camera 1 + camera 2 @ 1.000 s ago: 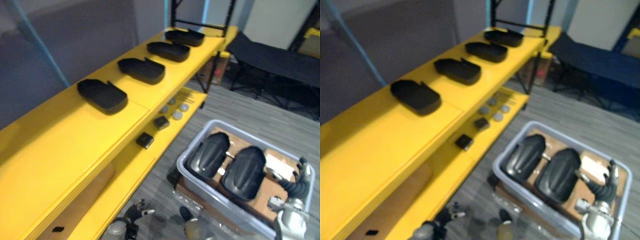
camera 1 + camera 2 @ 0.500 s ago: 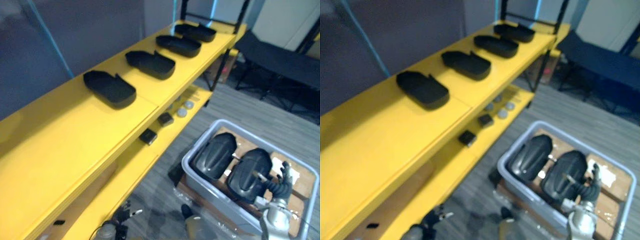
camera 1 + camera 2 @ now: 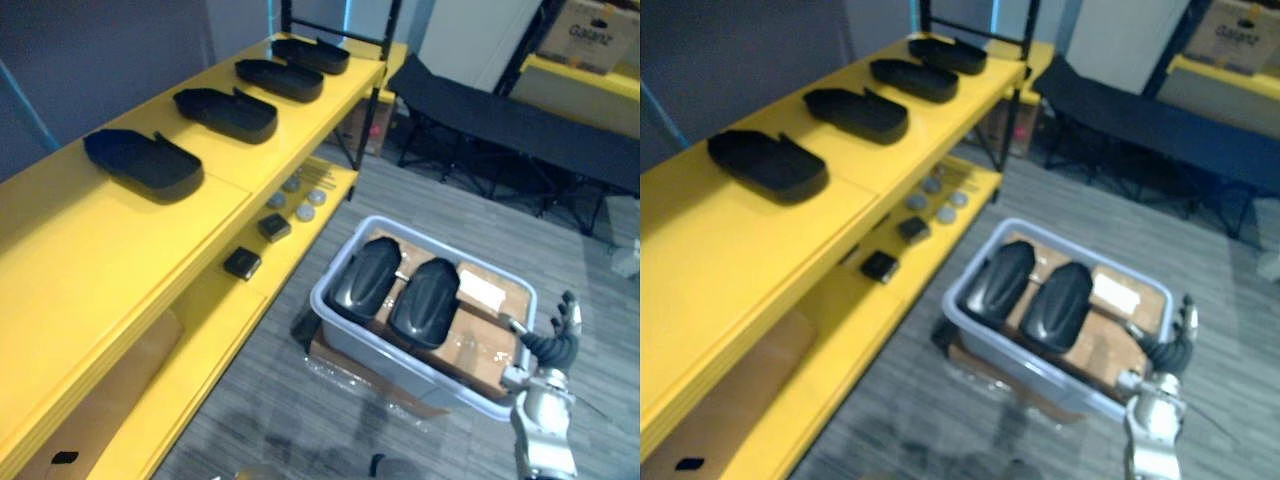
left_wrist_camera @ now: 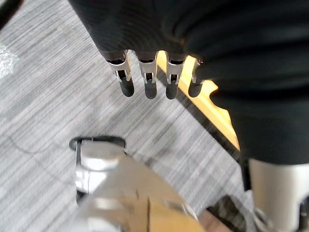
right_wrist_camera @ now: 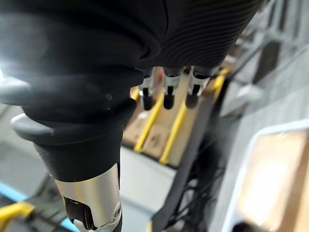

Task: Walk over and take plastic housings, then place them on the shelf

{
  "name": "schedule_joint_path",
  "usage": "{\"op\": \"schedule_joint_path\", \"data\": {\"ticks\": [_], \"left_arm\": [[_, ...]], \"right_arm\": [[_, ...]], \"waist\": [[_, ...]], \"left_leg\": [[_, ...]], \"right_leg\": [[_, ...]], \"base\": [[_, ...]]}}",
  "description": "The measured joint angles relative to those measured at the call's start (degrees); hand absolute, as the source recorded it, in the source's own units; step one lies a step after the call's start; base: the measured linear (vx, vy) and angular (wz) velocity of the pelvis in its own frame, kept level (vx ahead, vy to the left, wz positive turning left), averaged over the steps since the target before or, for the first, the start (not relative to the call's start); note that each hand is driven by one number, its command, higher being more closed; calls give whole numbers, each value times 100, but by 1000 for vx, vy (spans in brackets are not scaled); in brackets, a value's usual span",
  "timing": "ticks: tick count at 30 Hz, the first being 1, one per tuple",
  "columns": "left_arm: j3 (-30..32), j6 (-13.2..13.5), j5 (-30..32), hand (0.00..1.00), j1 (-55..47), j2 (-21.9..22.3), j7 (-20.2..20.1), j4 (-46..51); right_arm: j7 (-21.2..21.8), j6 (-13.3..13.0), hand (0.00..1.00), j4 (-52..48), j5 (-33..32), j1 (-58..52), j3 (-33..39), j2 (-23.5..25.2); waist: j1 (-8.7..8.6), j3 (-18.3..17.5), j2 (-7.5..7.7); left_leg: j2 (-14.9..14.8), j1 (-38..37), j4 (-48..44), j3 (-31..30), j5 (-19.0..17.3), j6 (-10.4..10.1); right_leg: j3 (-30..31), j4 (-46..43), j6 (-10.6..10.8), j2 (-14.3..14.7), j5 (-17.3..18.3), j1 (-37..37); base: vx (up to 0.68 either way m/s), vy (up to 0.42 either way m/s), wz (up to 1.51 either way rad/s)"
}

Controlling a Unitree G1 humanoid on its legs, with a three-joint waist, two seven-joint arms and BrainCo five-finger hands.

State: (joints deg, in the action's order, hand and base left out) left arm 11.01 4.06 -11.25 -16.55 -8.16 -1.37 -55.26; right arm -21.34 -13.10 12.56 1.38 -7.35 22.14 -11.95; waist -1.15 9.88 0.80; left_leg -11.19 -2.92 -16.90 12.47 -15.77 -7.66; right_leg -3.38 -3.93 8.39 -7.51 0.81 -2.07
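Observation:
Two black plastic housings (image 3: 365, 280) (image 3: 425, 300) lie side by side on cardboard inside a grey bin (image 3: 392, 356) on the floor. Several more black housings (image 3: 145, 163) (image 3: 226, 113) sit in a row on the top board of the yellow shelf (image 3: 120, 270). My right hand (image 3: 553, 338) hangs just past the bin's right corner, fingers straight and apart, holding nothing. In its wrist view the right hand's fingers (image 5: 166, 94) point out straight. My left hand (image 4: 147, 82) hangs open over the grey floor beside a yellow shelf edge, with nothing in it.
The lower shelf board carries two small black blocks (image 3: 242, 263) and some grey discs (image 3: 300, 206). A black folding cot (image 3: 500, 125) stands beyond the bin. A cardboard box (image 3: 592, 20) rests on another yellow shelf at the far right.
The camera has swung, so shelf and bin sit further left in view. My right hand, earlier over the bin's right end, is now outside its right corner.

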Motion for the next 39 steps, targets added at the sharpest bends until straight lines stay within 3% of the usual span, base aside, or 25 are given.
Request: {"op": "schedule_joint_path", "data": {"ticks": [4,7,10,13,18,20,24,32,39], "left_arm": [[-344,259,56,0,76,289,-19,58],[-573,388,122,0,226,214,111,425],[-764,472,106,0,423,107,112,708],[-1054,489,174,0,528,-38,95,806],[-1251,503,268,0,663,-116,127,962],[-1409,535,252,0,852,-218,131,968],[-1466,611,226,0,1014,-258,151,999],[-1616,830,203,0,1046,-275,261,950],[-1826,847,-41,0,1165,-266,266,897]], "right_arm": [[7,189,0,56,-149,-17,417,-260],[-187,301,0,186,-435,103,419,-261],[-671,383,0,213,-833,431,512,-196],[-1004,422,0,236,-1150,734,779,-161],[-1116,475,0,655,-1350,1359,675,-174],[-1119,486,0,911,-1546,1701,483,-297],[-1106,484,0,1329,-1644,2399,190,-654],[-889,522,0,1942,-1683,3544,-340,-1441],[-911,923,0,2731,-1805,4304,-719,-1824]], "waist": [[-197,17,-170],[-197,189,-108],[-162,694,-60],[-116,895,-104],[-96,1180,-171],[53,1346,-161],[168,1569,-164],[368,1634,-212],[448,1800,-411]], "left_leg": [[-77,10,455,-84,355,-152],[-23,301,542,-73,521,-148],[82,351,556,23,610,-134],[241,685,534,37,712,-40],[375,933,418,-254,724,10],[386,1168,215,-351,670,51],[481,1522,-43,-573,618,128],[585,1974,-338,-753,570,195],[627,2252,-576,-927,547,234]], "right_leg": [[-14,190,-65,154,-164,168],[62,482,-91,166,-459,420],[38,719,-78,42,-662,475],[-13,803,-40,-149,-889,754],[-123,828,13,-224,-1099,862],[-161,808,50,-246,-1124,950],[-342,751,85,-343,-1147,1065],[-470,636,122,-445,-1169,1316],[-620,547,134,-479,-1177,1417]], "base": [[-109,-155,-7],[-205,-88,-21],[-191,-15,-19],[-69,7,-8],[6,12,12],[-42,26,23],[-48,33,25],[-22,30,13],[-38,14,11]]}}
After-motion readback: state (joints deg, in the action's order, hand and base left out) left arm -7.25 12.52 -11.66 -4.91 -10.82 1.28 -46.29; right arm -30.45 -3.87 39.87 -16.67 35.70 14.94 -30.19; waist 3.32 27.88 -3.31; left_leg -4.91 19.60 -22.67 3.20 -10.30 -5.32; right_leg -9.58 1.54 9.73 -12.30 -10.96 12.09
